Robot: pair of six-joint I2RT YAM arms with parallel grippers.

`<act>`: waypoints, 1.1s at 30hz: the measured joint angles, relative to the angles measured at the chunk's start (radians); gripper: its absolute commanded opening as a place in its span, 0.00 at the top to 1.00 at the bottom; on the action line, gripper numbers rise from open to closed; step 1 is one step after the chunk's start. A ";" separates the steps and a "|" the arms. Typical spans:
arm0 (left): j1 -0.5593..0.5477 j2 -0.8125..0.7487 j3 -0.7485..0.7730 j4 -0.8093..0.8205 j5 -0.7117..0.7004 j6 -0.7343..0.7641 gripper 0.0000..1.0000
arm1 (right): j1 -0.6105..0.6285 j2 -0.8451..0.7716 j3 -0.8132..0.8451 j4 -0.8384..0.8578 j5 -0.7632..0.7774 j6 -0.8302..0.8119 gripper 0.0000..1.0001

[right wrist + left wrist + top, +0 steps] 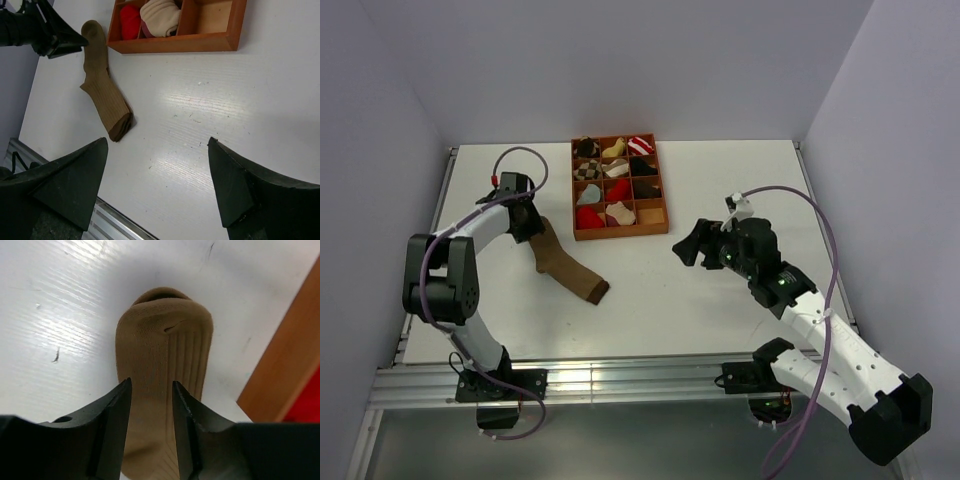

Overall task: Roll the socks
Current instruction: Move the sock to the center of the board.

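Readable text: none in any view.
Brown sock (pixel 160 355): plain ribbed knit, no logo or lettering.
Wooden tray (pixel 175 44): bare wood rim and dividers, no print or label.
Socks in the tray: only stripes, checks and patterns, no words or numbers.
Table (pixel 700 300): white, with scuffs and specks only.
Left gripper (pixel 151 385): plain black fingers, no marking legible.
Right gripper (pixel 158 142): plain black fingers, no marking legible.
Arm housings, top view: too small to tell any lettering.
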 measured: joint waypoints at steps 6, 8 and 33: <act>0.000 0.064 -0.056 0.080 0.021 -0.040 0.62 | 0.000 0.000 -0.010 -0.027 0.026 0.027 0.13; 0.002 0.050 -0.080 0.105 0.018 -0.069 0.64 | 0.000 0.000 -0.010 -0.035 0.027 0.021 0.13; -0.358 -0.372 -0.326 -0.015 -0.093 -0.251 0.49 | 0.000 0.017 -0.051 0.005 -0.126 -0.037 0.14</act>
